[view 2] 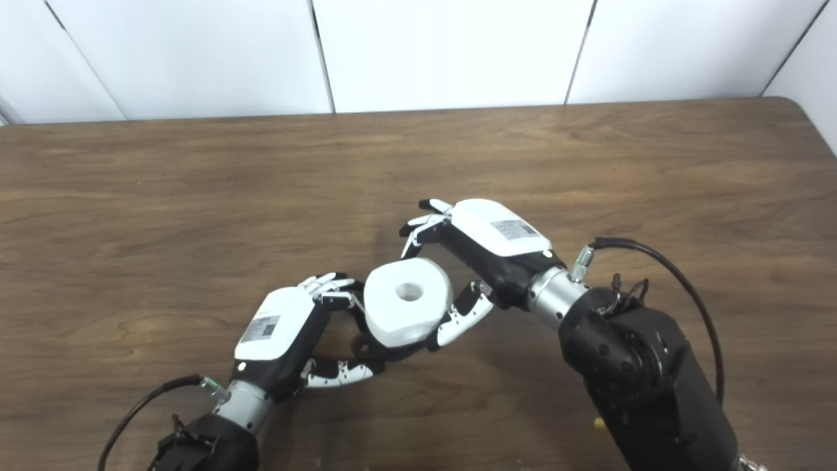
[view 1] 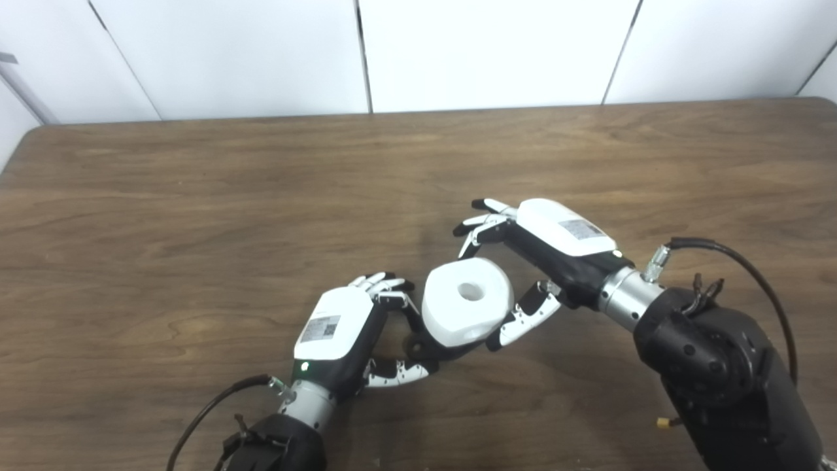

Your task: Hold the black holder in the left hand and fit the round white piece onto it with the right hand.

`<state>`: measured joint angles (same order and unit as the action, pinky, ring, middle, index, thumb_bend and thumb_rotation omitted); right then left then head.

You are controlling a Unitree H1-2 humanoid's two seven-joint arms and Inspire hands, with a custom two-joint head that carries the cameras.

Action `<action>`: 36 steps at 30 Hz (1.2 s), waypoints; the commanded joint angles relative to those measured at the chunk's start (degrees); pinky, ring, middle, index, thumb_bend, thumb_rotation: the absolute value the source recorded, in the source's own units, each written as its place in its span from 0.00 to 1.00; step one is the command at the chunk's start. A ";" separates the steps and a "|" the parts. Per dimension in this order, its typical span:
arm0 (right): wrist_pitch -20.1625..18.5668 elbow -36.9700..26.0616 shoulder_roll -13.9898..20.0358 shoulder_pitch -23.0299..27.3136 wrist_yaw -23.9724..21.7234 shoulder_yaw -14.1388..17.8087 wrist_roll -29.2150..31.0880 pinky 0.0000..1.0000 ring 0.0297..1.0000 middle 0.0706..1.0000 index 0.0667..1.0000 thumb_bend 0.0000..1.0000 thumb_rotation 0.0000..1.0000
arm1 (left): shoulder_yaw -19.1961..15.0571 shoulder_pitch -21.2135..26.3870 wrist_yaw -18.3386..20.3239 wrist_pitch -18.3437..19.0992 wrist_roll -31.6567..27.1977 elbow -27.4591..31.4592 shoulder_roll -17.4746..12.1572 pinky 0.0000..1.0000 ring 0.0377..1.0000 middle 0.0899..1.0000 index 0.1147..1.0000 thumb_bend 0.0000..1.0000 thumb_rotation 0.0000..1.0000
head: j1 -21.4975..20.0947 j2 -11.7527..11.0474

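Closest to you, the left hand point(view 1: 340, 327) comes up from the bottom edge with its fingers and thumb curled around the black holder point(view 1: 418, 343), of which only a dark sliver shows under the white part. On top of it sits the round white piece point(view 1: 465, 301), a thick disc with a centre hole facing up, held above the table point(view 1: 196, 216) just in front of you. You cannot tell whether it is fully seated on the holder or only resting there.

Judging by its look, the piece is rigid and smooth moulded plastic, probably light but slippery on its rounded rim, so take it across the rim from opposite sides, not by the hole.

Your right hand point(view 1: 523, 261) reaches in from the right, palm turned down and toward the piece. Its thumb lies against the lower right of the rim; its fingers arch above the far side, spread, at least one curling down against it. That hand reads as gripping the piece, not open.
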<state>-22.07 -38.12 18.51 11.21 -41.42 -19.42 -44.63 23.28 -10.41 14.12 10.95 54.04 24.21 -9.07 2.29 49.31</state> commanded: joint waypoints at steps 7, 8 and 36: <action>3.96 0.49 -0.15 0.12 2.48 -0.81 -1.48 0.92 0.96 0.80 0.45 0.52 0.14 | 1.24 -1.23 3.71 1.87 -0.22 -2.92 0.13 0.89 0.90 0.81 0.43 0.51 0.04 | 0.11 0.07; 4.20 0.59 -0.15 0.04 2.48 -0.85 -1.55 0.92 0.96 0.80 0.45 0.52 0.14 | 1.24 -1.24 3.67 1.87 -0.24 -2.91 0.16 0.89 0.90 0.81 0.43 0.51 0.04 | 0.11 0.07; 6.09 -0.45 -0.63 -1.48 2.14 -2.04 -1.05 0.90 0.96 0.81 0.45 0.52 0.14 | 1.48 -0.86 3.71 1.86 -0.07 -3.01 0.47 0.89 0.90 0.81 0.43 0.51 0.05 | 0.35 0.52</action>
<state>-17.41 -37.49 18.15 9.41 -38.52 -20.85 -45.78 23.34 -10.25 14.13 11.12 54.19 24.10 -8.71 2.55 49.75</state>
